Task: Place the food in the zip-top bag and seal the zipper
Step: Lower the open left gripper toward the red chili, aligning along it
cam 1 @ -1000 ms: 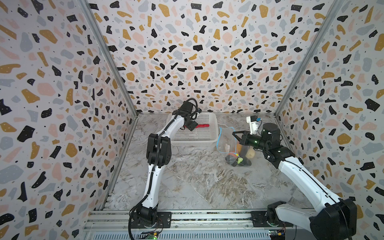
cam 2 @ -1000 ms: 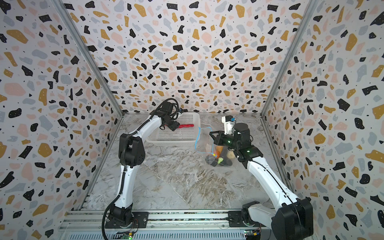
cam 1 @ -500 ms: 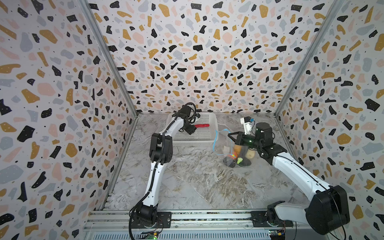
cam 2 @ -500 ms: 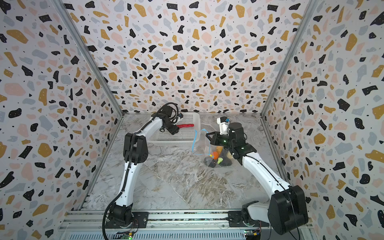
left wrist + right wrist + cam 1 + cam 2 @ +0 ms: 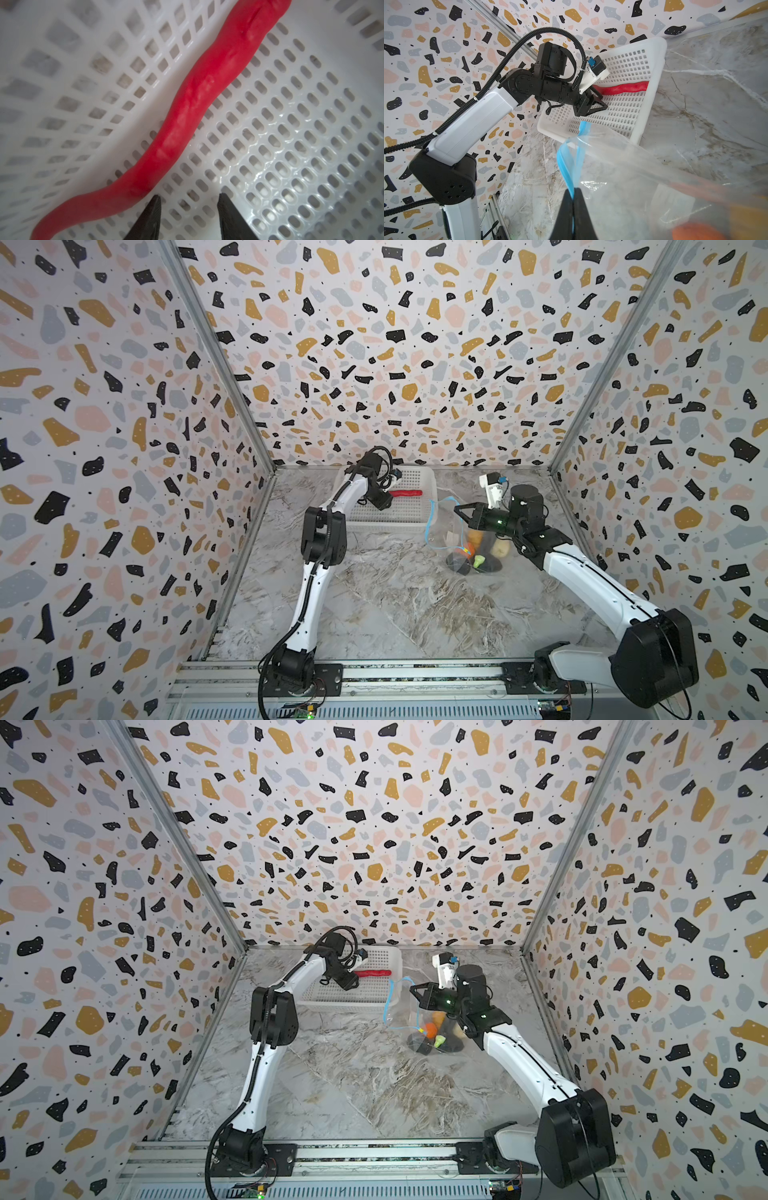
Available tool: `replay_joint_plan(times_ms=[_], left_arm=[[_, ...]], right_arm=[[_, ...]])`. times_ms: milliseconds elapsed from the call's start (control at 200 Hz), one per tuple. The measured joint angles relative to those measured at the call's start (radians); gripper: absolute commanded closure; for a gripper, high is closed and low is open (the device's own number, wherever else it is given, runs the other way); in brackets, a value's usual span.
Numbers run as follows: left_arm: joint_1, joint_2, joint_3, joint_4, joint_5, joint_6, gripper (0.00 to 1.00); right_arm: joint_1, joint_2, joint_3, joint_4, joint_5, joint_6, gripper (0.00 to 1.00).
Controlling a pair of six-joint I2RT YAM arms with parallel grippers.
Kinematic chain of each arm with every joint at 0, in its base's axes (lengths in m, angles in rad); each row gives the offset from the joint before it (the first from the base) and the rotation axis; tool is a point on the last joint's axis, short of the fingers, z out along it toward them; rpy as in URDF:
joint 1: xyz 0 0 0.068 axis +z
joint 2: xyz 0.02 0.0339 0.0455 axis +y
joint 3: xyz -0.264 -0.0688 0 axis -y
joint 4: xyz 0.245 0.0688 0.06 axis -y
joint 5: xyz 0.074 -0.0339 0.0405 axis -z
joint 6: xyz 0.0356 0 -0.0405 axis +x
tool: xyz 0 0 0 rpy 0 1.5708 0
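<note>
1. At the far end of the counter (image 5: 395, 605), close to the back wall: a white perforated basket (image 5: 399, 516), in both top views (image 5: 353, 998).
2. Inside that basket, flat on its floor along the foot of one wall: the long red chili (image 5: 406, 492), alone and outside the bag.
3. Down over the basket, at the end of the left arm (image 5: 349, 495): the left jaws, spread part way and pinching nothing. Between the tips in the left wrist view, only bare basket floor (image 5: 291, 145).
4. Just beside one tip, on its outer side: the tapering end of the chili (image 5: 197, 99). Touching or barely apart, cannot tell.
5. Right of the basket, just beside its near corner: the clear zip-top bag (image 5: 446, 531), bottom on the counter, upper edge lifted.
6. Along the bag's mouth: the light blue zipper (image 5: 430, 518), looped wide and unsealed, facing the basket.
7. Clamped on one stretch of that zipper (image 5: 566, 164), at the end of the right arm (image 5: 582, 572): the right jaws, pressed together on the blue strip.
8. At the bottom of the bag, bunched together: an orange piece (image 5: 468, 551), a yellow-brown piece (image 5: 476, 537), a cream lump (image 5: 500, 546), a yellow-green bit (image 5: 478, 561) and a black oval (image 5: 459, 567).
</note>
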Motion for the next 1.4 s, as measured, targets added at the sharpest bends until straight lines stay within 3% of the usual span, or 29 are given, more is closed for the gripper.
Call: replay_joint_plan(times_ms=[150,305,400,481,596,891,1271,1402], left_arm=[[0.000,-0.050,-0.055,-0.049,0.024,-0.006,0.83],[0.000,-0.102,-0.109,-0.072,0.043,-0.013,0.91],[0.000,-0.105,-0.108,-0.074,0.053,-0.012,0.75],[0.000,-0.105,-0.106,-0.073,0.048,-0.006,0.56],[0.000,-0.106,-0.103,-0.021,0.004,0.008,0.45],[0.001,-0.085,-0.039,0.094,-0.091,0.075,0.46],[0.006,0.036,0.053,0.092,-0.051,0.109,0.41],[0.011,0.039,0.056,0.085,-0.031,0.105,0.45]], right_arm=[[0.000,0.003,-0.016,0.021,-0.008,0.004,1.00],[0.000,0.007,-0.025,0.027,-0.019,0.008,1.00],[0.000,0.007,-0.025,0.032,-0.024,0.010,1.00],[0.000,0.008,-0.025,0.036,-0.027,0.010,1.00],[0.000,0.009,-0.025,0.036,-0.030,0.010,1.00],[0.001,0.022,-0.017,0.027,-0.032,0.010,1.00],[0.024,0.044,0.027,-0.010,-0.005,0.006,1.00],[0.031,0.044,0.027,-0.011,0.002,0.006,1.00]])
